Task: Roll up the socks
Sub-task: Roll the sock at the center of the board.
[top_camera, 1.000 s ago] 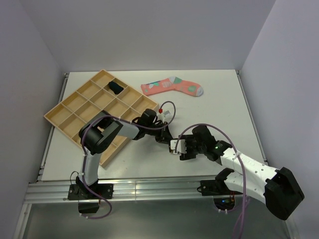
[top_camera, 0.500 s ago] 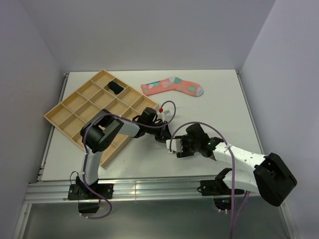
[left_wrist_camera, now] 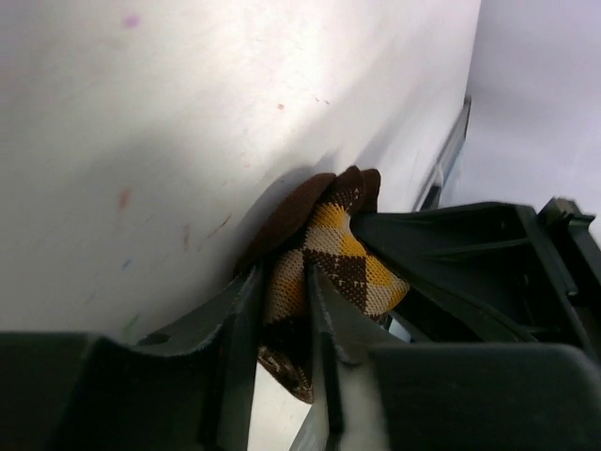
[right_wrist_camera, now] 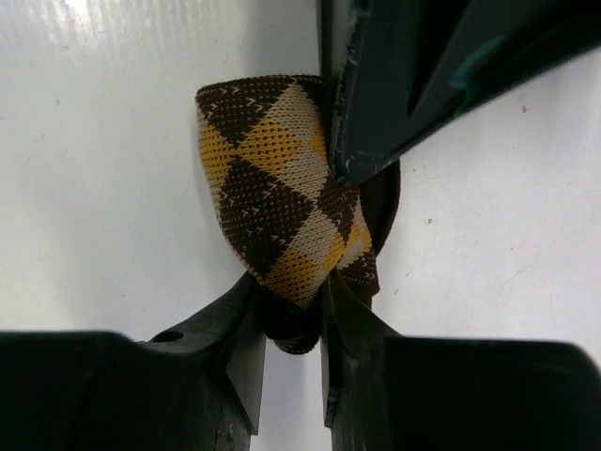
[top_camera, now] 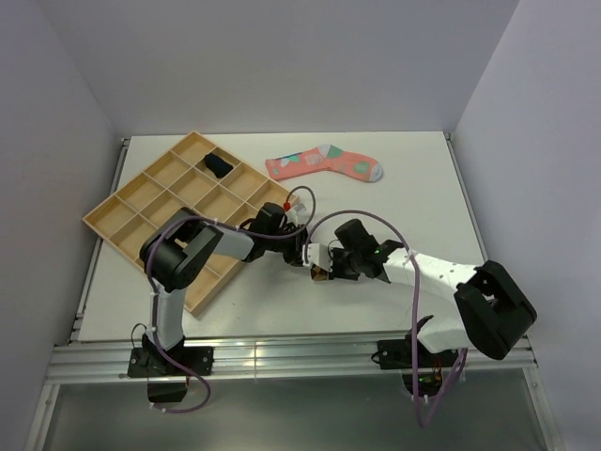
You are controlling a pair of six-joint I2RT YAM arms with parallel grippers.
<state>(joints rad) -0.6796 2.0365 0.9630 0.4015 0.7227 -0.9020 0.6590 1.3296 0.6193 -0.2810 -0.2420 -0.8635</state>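
The brown-and-orange diamond sock [right_wrist_camera: 272,188] is bunched into a short roll on the white table near the middle front, a small brown spot [top_camera: 318,272] in the top view. My left gripper [left_wrist_camera: 285,282] is opening to let go of one end of the roll. My right gripper [right_wrist_camera: 291,287] is shut on the roll's lower end from the opposite side. The two grippers [top_camera: 305,252] [top_camera: 325,265] meet tip to tip. The pink sock [top_camera: 324,164] with teal and white patches lies flat at the back. The dark navy sock [top_camera: 218,166] sits rolled in a far compartment of the tray.
A wooden compartment tray [top_camera: 141,202] lies at an angle on the table's left half, just behind the left arm. White walls close in the table on three sides. A metal rail [top_camera: 282,352] runs along the near edge.
My right arm has shifted slightly beside the left gripper, and its jaws have closed from wide open onto the sock roll. The left gripper shifted slightly left and back.
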